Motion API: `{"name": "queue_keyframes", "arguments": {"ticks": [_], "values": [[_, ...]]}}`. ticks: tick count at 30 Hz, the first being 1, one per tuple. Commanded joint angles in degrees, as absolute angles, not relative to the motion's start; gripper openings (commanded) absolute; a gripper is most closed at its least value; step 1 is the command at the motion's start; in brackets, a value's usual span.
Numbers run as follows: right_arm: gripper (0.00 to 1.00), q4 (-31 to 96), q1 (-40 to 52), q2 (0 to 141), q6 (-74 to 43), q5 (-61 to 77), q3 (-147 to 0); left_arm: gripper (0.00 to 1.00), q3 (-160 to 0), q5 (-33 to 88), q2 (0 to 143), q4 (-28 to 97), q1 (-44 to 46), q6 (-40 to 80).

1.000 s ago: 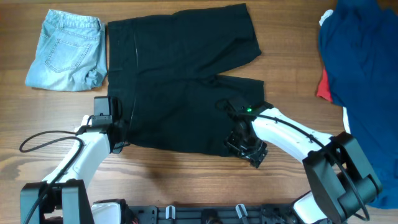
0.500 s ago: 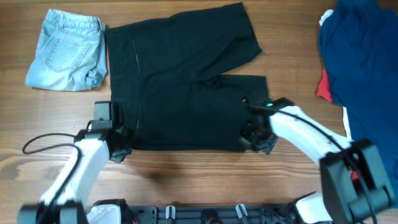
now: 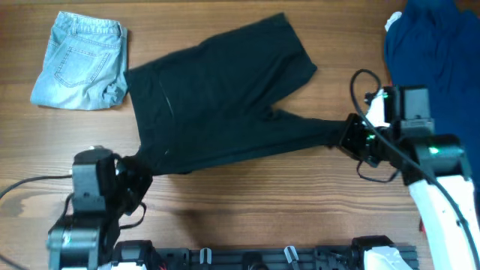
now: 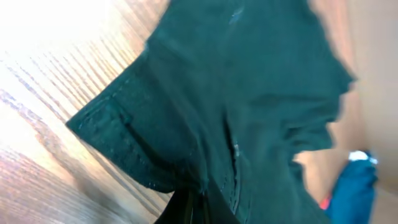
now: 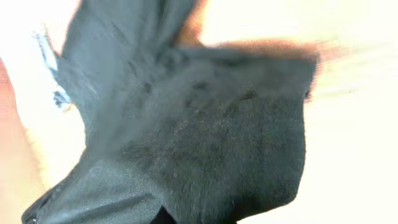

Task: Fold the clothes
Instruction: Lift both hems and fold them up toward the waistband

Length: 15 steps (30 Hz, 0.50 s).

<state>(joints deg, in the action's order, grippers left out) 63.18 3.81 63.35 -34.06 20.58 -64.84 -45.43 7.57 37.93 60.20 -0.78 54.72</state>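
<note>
Now clamped at two points: black shorts (image 3: 217,105) drawn out across the middle of the tabletop (image 3: 247,214), waistband (image 3: 141,112) to the left, legs to the right. Held at the near-left waistband corner by the left gripper (image 3: 141,174), closed on the cloth, with the band's edge running down between its fingers in the left wrist view. Held at the hem of the near leg (image 3: 300,135) by the right gripper (image 3: 346,137), likewise closed, on a bunched fold that fills the right wrist view. Stretched between the two along a left-to-right line, tilted a little toward the far side at its right end. Far leg (image 3: 277,52) loose, splayed toward the far right, gripped by neither arm. Seen from the left gripper, spreads right and far; seen from the right gripper, spreads left and far. Judged mid-straightening, with no fold made yet. Probably calls next for carrying the near edge over toward the far edge, across that long axis, both arms in step; right arm nearer the loose leg, left arm nearer the waistband. Right beside the waistband's far corner at far left, light-blue denim shorts (image 3: 81,58); at far right, a dark blue garment (image 3: 439,67), close behind the right arm and worth keeping off.
</note>
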Motion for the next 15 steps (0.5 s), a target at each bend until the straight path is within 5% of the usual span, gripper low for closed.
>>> {"name": "queue_keyframes", "arguments": {"ticks": [1, 7, 15], "values": [[0.04, 66.19, -0.36, 61.63, -30.70, 8.34, -71.96, 0.04, -51.31, -3.99, 35.77, 65.28, -2.13, 52.42], [0.04, 67.94, -0.36, 61.89, -28.25, 8.14, -76.82, 0.04, -55.42, -5.21, 35.66, 69.49, -2.15, 51.16], [0.04, 54.50, -0.34, 76.73, -19.57, 12.91, -76.82, 0.04, -55.42, -12.08, 39.88, 69.87, -2.15, 51.44]]}}
